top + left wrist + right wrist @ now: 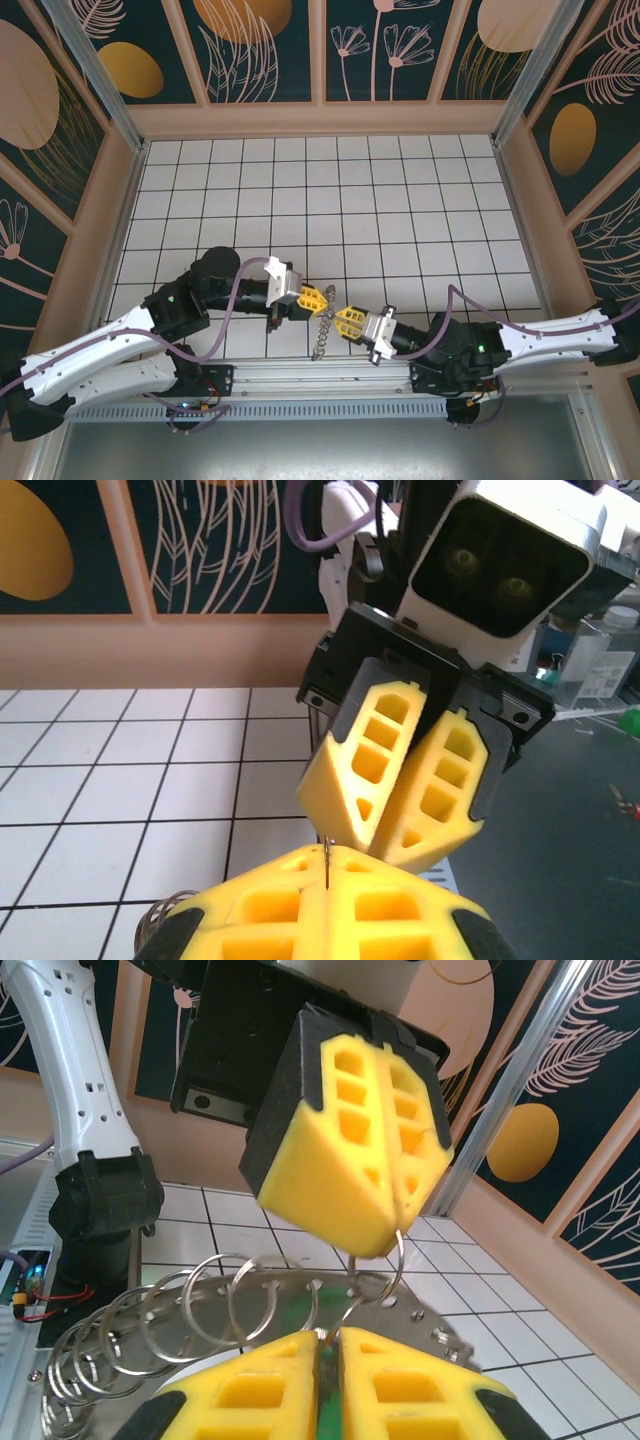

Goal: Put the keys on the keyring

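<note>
Both arms meet right over the keyring (pixel 322 338), a chain of thin metal loops held up in the air well above the white tiled table (pixel 400 200). The left gripper (pixel 316 298) sits just up and left of the keyring's top, yellow fingers pressed tight together. From the right wrist you can see one loop's wire coming straight out of their tip, so it is pinching the keyring. The right gripper (pixel 347 321) is just to the right of the keyring's top, nose to nose with the left one. Its fingers are opening, with a narrow slit between them, and a loop's wire runs into that slit, without a pinch on the ring. The other loops fan out to the left of that pinched ring and hang free. A strip of green (pixel 327 1405) shows through the slit below the ring, too little to say whether it is the key. Far off to the right of the keyring stands a clear bottle (pixel 600 645), any print on it too blurred to read.
</note>
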